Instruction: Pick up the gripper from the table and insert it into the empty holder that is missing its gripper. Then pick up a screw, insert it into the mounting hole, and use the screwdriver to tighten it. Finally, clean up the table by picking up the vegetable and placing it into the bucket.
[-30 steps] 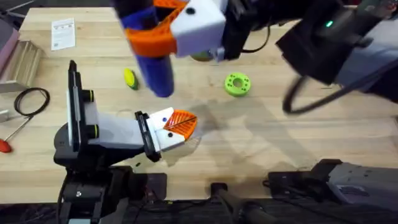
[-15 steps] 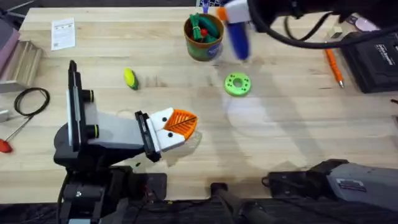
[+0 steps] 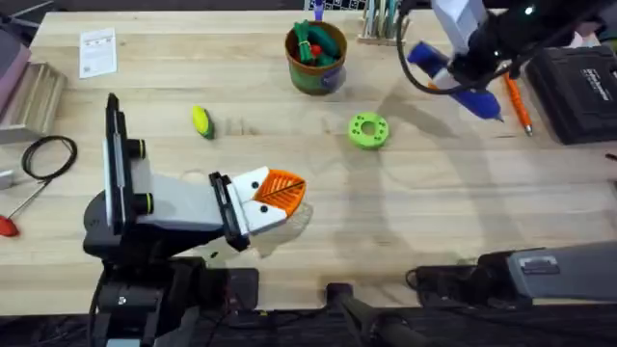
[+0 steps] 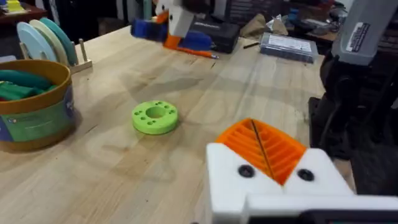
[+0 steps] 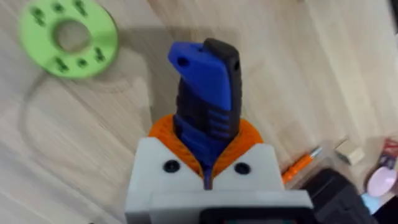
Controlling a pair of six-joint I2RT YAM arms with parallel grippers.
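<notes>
While the right pincer grips the screwdriver above the tabletop, the left pincer rests closed

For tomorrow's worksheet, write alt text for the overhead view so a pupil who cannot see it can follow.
The right end effector holds the blue screwdriver above the far right of the wooden table. The left end effector rests near the middle. A yellow vegetable, a green disc and a brown bucket sit beyond it.

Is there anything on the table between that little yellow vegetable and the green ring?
No. From overhead, the stretch of table between the yellow vegetable and the green ring is bare wood.
</notes>
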